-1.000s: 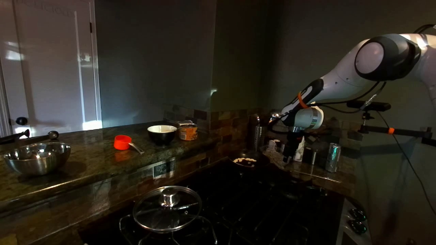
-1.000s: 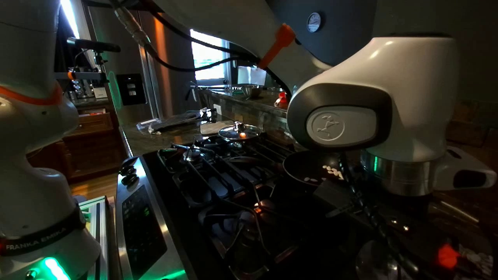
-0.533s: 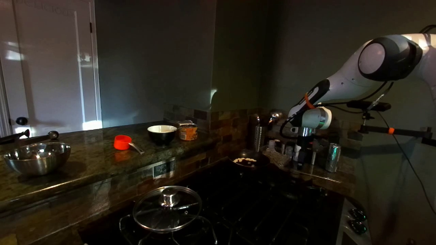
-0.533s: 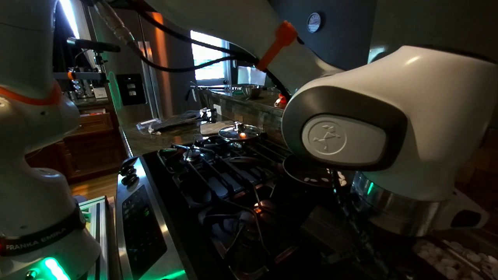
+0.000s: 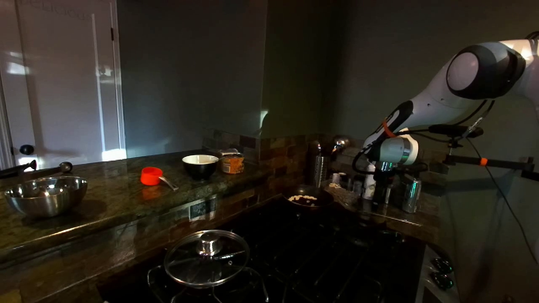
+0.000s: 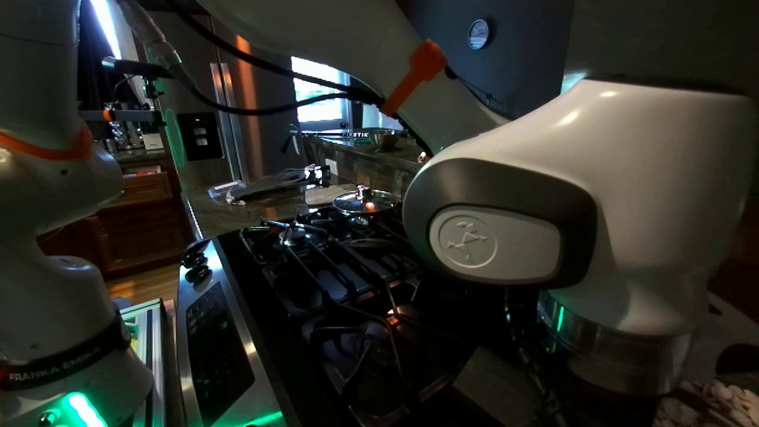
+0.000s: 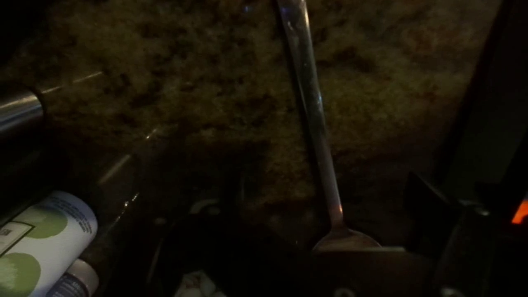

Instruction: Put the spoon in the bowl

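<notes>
A metal spoon (image 7: 315,107) lies on the dark stone counter in the wrist view, its handle running up and its head partly hidden behind my gripper's dark body at the bottom. My gripper (image 5: 374,204) is low over the far counter in an exterior view, dark and hard to make out. One finger (image 7: 429,206) stands to the right of the spoon, apart from it; the opposite finger is lost in shadow. The gripper looks open and empty. A black bowl (image 5: 200,168) with a white inside and a steel bowl (image 5: 46,197) stand on the raised ledge.
A white and green bottle (image 7: 49,239) and a metal cylinder (image 7: 18,111) are left of the spoon. Beside my gripper stands a silver can (image 5: 412,195). A pan (image 5: 307,200) with pale pieces and a glass lid (image 5: 207,256) are on the stove; a red cup (image 5: 151,176) is on the ledge.
The arm has moved right and slightly down in an exterior view, and toward the camera and lower in an exterior view, where it now covers the pan. Bowls, cup and lid have not moved.
</notes>
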Robot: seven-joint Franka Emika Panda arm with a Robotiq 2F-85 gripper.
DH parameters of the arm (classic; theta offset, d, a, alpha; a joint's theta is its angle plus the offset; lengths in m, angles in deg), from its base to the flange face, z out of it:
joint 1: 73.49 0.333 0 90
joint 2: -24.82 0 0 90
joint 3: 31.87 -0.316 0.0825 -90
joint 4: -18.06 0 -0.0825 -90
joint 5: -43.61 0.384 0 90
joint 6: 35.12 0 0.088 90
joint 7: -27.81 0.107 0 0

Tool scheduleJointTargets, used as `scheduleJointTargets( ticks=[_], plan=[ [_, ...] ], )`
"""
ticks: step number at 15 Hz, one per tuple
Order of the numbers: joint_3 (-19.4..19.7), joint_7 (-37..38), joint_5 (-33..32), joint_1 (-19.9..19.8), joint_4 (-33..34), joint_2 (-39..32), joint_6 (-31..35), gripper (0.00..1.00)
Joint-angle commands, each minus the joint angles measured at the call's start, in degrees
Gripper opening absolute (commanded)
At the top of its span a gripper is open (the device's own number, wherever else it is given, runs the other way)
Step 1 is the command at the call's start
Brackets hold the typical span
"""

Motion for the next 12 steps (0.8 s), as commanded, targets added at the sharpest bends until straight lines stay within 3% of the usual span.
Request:
scheduleJointTargets(
  ticks=[1, 4, 12],
  plan=[
    [-0.28, -1.44, -1.61, 1.04, 1.28, -1.61, 0.49, 1.0],
    [-0.05, -1.44, -4.31, 2.59, 2.41, -3.52, -0.02, 0.91],
    [-0.78, -1.65, -3.39, 1.61, 5.38, -6.68, 0.56, 0.23]
  ],
)
